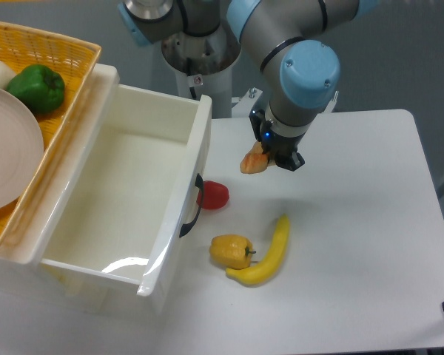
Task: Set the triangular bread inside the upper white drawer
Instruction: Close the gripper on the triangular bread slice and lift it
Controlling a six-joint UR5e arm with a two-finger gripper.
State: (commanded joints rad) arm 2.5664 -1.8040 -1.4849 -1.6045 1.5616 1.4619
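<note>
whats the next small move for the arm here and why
Probably carry the bread left, over the drawer's near wall. The tool seems shut on it, lifted off the table, and the open drawer looks empty, so nothing appears to block a drop there.

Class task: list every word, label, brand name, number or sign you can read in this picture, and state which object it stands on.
None: no readable text stands on the gripper, the triangular bread, the upper white drawer, the banana or the yellow woven basket.
A blue light glows on the wrist; it is not a sign.
</note>
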